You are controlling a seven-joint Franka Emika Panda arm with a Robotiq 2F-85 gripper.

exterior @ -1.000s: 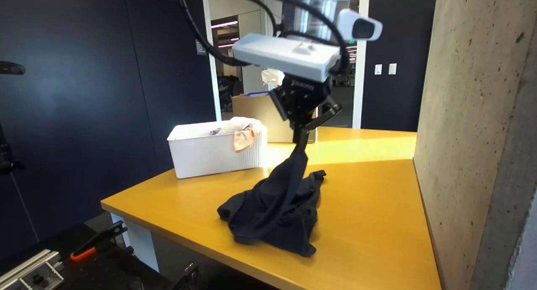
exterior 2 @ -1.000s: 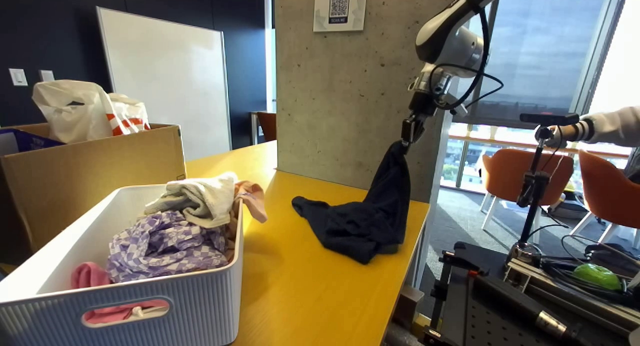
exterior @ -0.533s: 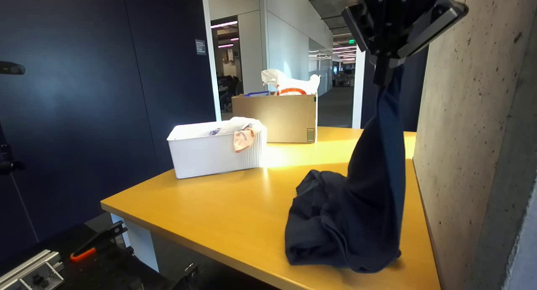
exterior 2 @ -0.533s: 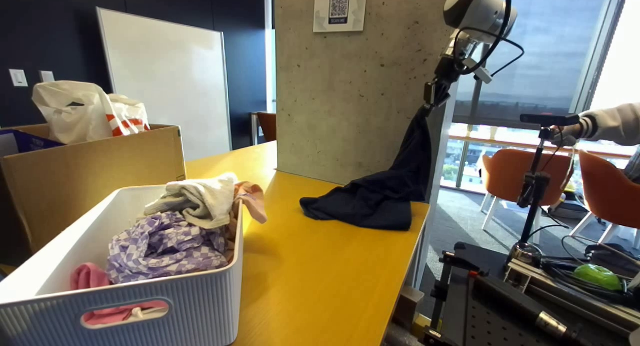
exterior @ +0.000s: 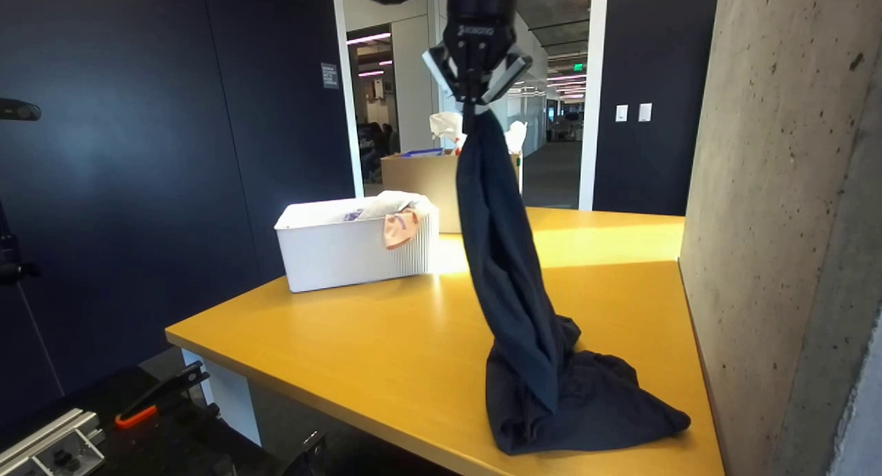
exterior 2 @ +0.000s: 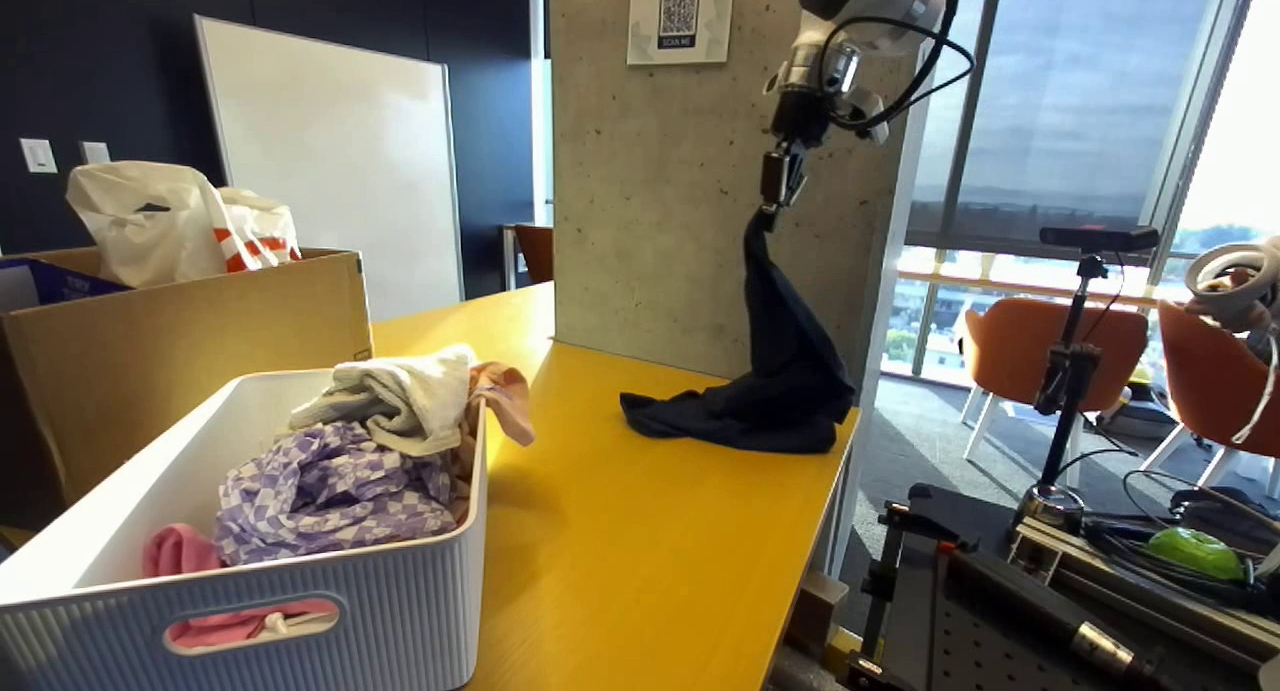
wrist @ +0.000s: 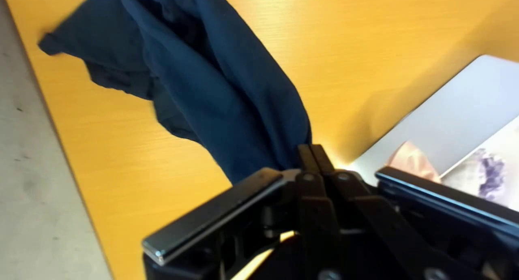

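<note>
My gripper [exterior: 469,118] is shut on the top of a dark navy cloth [exterior: 506,276] and holds it up above the yellow table. In an exterior view the gripper [exterior 2: 768,216] shows in front of the concrete pillar, with the cloth [exterior 2: 785,356] hanging from its fingertips. The lower part of the cloth lies bunched on the table near its edge. In the wrist view the fingertips [wrist: 312,148] are together, and the cloth [wrist: 239,105] runs down from them to the table. The pinched part is hidden between the fingers.
A white bin [exterior 2: 400,611] holds a purple checked cloth [exterior 2: 330,496], a grey-white towel [exterior 2: 400,396] and pink and peach cloths. A cardboard box [exterior 2: 190,351] with plastic bags stands behind it. A concrete pillar [exterior: 778,221] borders the table [exterior: 344,338]. A black cart [exterior 2: 980,611] stands beside it.
My gripper rose and swung toward the pillar's outer edge, then came back toward the bin side, still holding the cloth. The cloth's lower part has slid and turned on the table.
</note>
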